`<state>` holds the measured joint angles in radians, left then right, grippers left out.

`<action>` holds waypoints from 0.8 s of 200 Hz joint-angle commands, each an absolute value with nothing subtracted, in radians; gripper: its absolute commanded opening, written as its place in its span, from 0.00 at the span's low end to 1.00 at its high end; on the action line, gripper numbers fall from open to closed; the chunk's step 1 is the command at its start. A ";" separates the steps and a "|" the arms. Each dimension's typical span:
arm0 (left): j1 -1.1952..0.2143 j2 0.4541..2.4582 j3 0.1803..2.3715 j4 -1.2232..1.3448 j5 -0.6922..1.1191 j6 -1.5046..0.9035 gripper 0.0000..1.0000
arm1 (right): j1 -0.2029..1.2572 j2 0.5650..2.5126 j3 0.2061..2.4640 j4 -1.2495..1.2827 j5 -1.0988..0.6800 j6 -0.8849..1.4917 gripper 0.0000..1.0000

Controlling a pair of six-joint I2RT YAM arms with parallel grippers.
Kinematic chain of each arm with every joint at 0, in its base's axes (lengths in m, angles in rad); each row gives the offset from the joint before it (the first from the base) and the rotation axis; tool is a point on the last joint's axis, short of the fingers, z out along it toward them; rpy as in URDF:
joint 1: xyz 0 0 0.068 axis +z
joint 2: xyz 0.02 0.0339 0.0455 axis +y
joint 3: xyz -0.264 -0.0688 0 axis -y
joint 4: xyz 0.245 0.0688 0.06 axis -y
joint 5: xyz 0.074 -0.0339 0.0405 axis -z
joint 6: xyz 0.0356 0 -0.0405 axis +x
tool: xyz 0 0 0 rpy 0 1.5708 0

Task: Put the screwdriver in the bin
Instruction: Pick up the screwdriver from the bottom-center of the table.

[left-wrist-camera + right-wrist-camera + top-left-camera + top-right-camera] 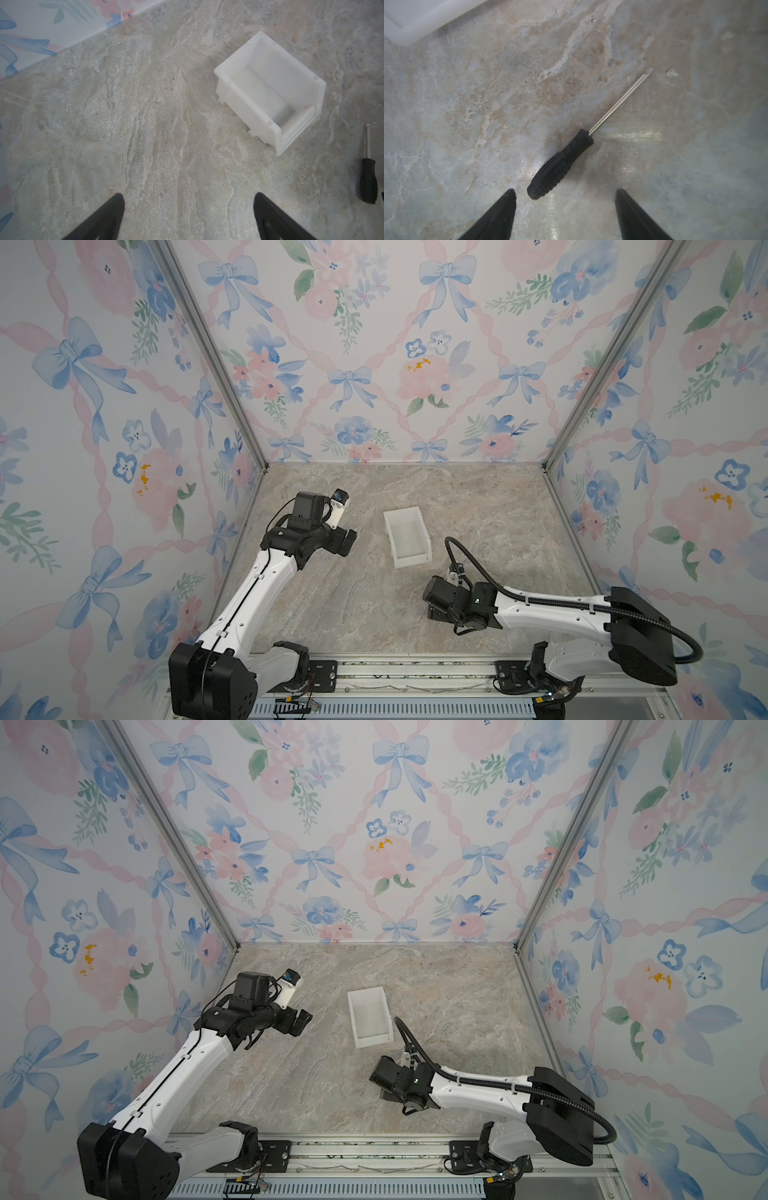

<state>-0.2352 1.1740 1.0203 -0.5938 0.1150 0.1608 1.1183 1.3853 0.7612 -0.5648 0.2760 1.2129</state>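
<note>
The screwdriver (560,164), with a black ribbed handle and a thin silver shaft, lies flat on the marble tabletop. My right gripper (565,190) hangs just above it, open. The butt of the handle sits just ahead of the fingertips, nearer one finger and touching neither. In both top views the right gripper (436,608) points down and hides the screwdriver. The white bin (411,562) stands empty just behind it, low wall toward the front. My left gripper (189,195) is open and empty, left of the bin (245,108). The left wrist view also shows the screwdriver (368,180).
Floral walls close the table in on the left, back and right. Bare marble surrounds the bin (374,1042), and a corner of the bin (415,22) shows in the right wrist view. The arm bases and a metal rail run along the front edge.
</note>
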 commanded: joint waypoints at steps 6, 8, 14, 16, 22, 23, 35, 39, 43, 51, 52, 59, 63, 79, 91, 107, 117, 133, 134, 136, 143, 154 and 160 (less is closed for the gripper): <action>-0.239 1.158 1.044 -0.612 0.132 0.144 0.98 | 1.087 1.418 0.754 -0.558 0.240 1.201 0.74; -0.238 1.158 1.044 -0.612 0.132 0.145 0.98 | 1.086 1.421 0.755 -0.556 0.238 1.200 0.74; -0.238 1.157 1.045 -0.612 0.131 0.144 0.98 | 1.078 1.428 0.758 -0.551 0.229 1.195 0.74; -0.238 1.157 1.047 -0.612 0.131 0.145 0.98 | 1.074 1.432 0.758 -0.547 0.226 1.193 0.74; -0.239 1.158 1.048 -0.612 0.129 0.146 0.98 | 1.065 1.442 0.761 -0.539 0.213 1.186 0.73; -0.238 1.157 1.048 -0.612 0.128 0.146 0.98 | 1.064 1.444 0.761 -0.537 0.211 1.185 0.73; -0.239 1.157 1.050 -0.612 0.123 0.146 0.98 | 1.053 1.466 0.767 -0.528 0.194 1.177 0.73; -0.239 1.158 1.051 -0.612 0.123 0.147 0.98 | 1.051 1.472 0.770 -0.528 0.193 1.175 0.72; -0.239 1.158 1.051 -0.613 0.121 0.147 0.98 | 1.050 1.478 0.775 -0.528 0.193 1.172 0.72; -0.239 1.158 1.051 -0.612 0.119 0.149 0.98 | 1.046 1.488 0.780 -0.529 0.193 1.169 0.71; -0.239 1.158 1.052 -0.612 0.118 0.149 0.98 | 1.045 1.490 0.780 -0.529 0.193 1.169 0.71; -0.238 1.157 1.052 -0.612 0.116 0.150 0.98 | 1.042 1.497 0.782 -0.523 0.188 1.166 0.71; -0.239 1.156 1.051 -0.612 0.114 0.149 0.98 | 1.039 1.502 0.782 -0.519 0.184 1.163 0.70; -0.238 1.155 1.049 -0.612 0.116 0.149 0.98 | 1.030 1.524 0.784 -0.517 0.173 1.157 0.68; -0.239 1.151 1.049 -0.612 0.119 0.148 0.98 | 1.025 1.535 0.785 -0.518 0.172 1.155 0.67; -0.238 1.149 1.049 -0.612 0.121 0.146 0.98 | 1.017 1.539 0.786 -0.527 0.173 1.149 0.62; -0.238 1.147 1.049 -0.612 0.125 0.144 0.98 | 1.014 1.534 0.784 -0.540 0.176 1.143 0.59; -0.239 1.149 1.049 -0.614 0.126 0.144 0.98 | 1.009 1.524 0.779 -0.556 0.181 1.134 0.55; -0.239 1.148 1.048 -0.614 0.126 0.144 0.98 | 1.008 1.523 0.779 -0.557 0.182 1.134 0.55; -0.238 1.148 1.049 -0.614 0.127 0.144 0.98 | 1.008 1.522 0.778 -0.559 0.182 1.133 0.55; -0.238 1.150 1.050 -0.615 0.126 0.144 0.98 | 1.008 1.518 0.776 -0.564 0.182 1.130 0.51; -0.240 1.153 1.053 -0.618 0.129 0.143 0.98 | 1.008 1.510 0.775 -0.573 0.181 1.120 0.46; -0.239 1.154 1.053 -0.618 0.129 0.144 0.98 | 1.007 1.507 0.773 -0.580 0.182 1.117 0.45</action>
<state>-0.2352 1.1675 1.0260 -0.5941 0.1173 0.1532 1.0149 1.5116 0.7769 -0.5251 0.1852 1.1355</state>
